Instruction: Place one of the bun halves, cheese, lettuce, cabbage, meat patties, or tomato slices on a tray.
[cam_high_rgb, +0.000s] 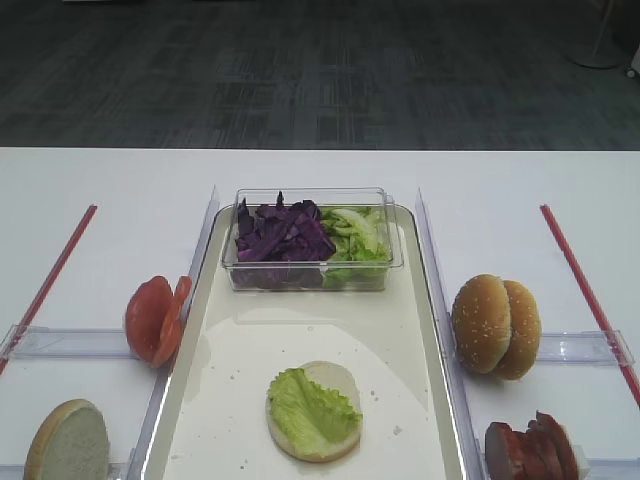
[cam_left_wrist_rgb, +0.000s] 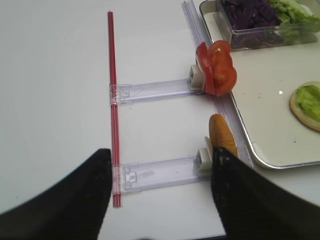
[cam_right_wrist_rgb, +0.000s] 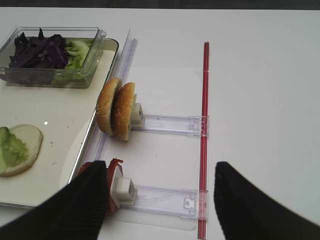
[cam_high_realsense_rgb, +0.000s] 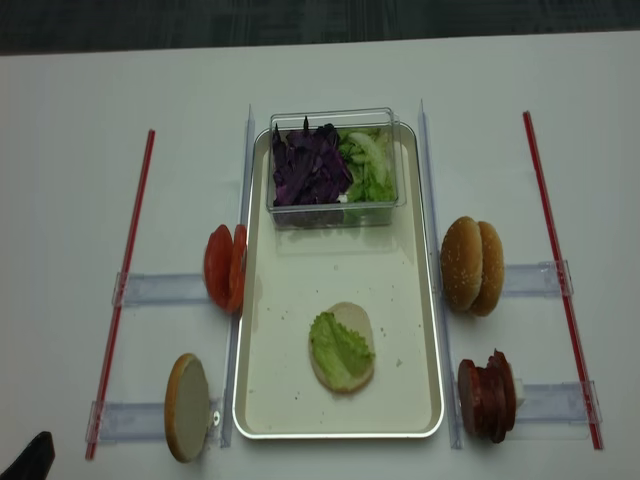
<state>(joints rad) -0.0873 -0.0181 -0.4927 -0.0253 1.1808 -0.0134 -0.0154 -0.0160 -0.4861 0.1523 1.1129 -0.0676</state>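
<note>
One bun half (cam_high_realsense_rgb: 341, 347) lies flat on your tray (cam_high_realsense_rgb: 300, 400) with a lettuce leaf (cam_high_realsense_rgb: 338, 344) on top. Your right gripper (cam_right_wrist_rgb: 160, 200) hangs over the meat patties (cam_right_wrist_rgb: 107, 182) with fingers spread wide, holding nothing. Your left gripper (cam_left_wrist_rgb: 160, 195) looks spread too, I think, beside another bun half (cam_left_wrist_rgb: 222, 137) on edge.

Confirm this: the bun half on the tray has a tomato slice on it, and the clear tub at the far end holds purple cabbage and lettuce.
Wrong in one respect. The bun half on the tray carries a lettuce leaf, not a tomato slice, as the exterior high view shows. The clear tub does hold purple cabbage and lettuce.
</note>
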